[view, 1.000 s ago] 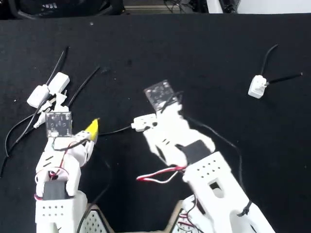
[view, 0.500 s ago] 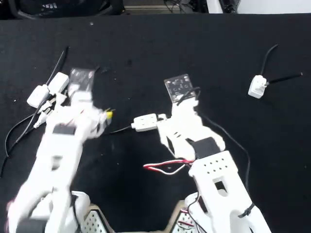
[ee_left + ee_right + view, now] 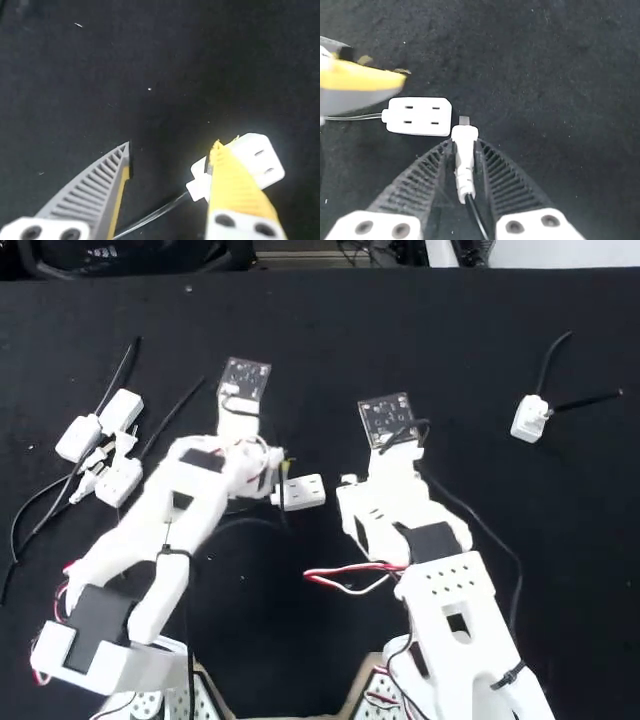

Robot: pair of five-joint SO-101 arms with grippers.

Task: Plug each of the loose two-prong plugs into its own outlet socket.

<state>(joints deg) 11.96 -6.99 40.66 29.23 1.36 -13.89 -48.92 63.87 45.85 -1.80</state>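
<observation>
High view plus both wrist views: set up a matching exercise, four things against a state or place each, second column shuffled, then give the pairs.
Things
1. left gripper
2. right gripper
3. middle outlet socket
4. white connector with black cords

States or places
A. lies alone toward the right edge, away from both arms
B. fingers shut on a two-prong plug
C. fingers open, one of them over the socket
D. flat on the black table, between the two grippers

Pairs: 1-C, 2-B, 3-D, 4-A
</observation>
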